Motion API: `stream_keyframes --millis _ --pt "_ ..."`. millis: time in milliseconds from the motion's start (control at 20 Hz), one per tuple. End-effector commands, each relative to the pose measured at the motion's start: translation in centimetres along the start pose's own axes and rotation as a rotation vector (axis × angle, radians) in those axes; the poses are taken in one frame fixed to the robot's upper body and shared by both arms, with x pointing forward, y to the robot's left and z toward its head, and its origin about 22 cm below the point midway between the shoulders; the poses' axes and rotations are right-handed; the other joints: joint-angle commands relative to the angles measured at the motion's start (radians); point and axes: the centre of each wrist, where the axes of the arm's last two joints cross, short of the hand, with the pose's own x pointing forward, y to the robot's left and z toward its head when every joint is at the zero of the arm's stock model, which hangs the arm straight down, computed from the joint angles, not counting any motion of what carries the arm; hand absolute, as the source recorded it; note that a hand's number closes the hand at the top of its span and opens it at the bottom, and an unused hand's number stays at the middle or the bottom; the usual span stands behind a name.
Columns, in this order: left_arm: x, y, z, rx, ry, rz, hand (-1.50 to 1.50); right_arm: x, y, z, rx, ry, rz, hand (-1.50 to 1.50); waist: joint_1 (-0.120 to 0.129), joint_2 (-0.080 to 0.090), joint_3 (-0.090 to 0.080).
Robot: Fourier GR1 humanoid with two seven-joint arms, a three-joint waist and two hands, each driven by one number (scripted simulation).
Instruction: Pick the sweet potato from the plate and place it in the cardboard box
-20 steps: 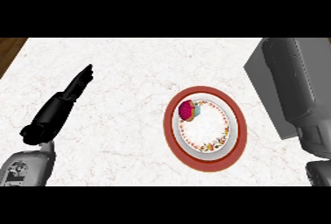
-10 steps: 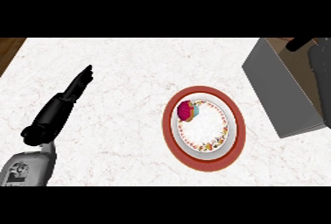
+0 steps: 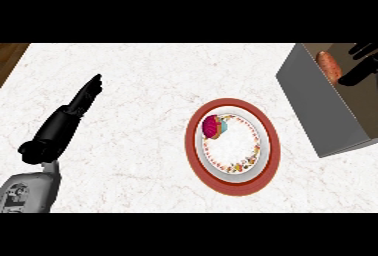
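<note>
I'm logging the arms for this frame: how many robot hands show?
2. The left robot hand rests open over the counter at the view's left; the right robot hand is at the upper right, over the cardboard box.

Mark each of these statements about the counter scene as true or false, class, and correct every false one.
1. The sweet potato lies on the plate. False: it is over the cardboard box, beside the right hand.
2. The left hand is open, its fingers straight. True.
3. A small red, pink and blue object sits on the plate. True.
4. The box stands left of the plate. False: it stands to the plate's right.
5. The left hand touches the plate. False: bare counter lies between them.
</note>
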Motion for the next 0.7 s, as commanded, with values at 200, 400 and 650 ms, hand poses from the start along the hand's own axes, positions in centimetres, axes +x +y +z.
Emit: stream_keyframes --millis 200,400,650 --pt "0.4 0.8 -0.8 0.004 -0.014 -0.005 0.00 -2.7 -0.8 0.1 -0.120 -0.251 -0.237 -1.50 0.002 0.003 0.001" --pt "-0.3 0.0 0.3 0.005 0.006 0.003 0.00 -2.7 -3.4 1.3 -0.302 -0.347 -0.730 -1.50 -0.011 -0.006 0.005" --pt "-1.0 -0.7 0.4 0.013 0.009 -0.004 0.00 -5.6 -3.4 0.6 -0.374 -0.259 -1.098 -1.50 -0.006 0.002 0.002"
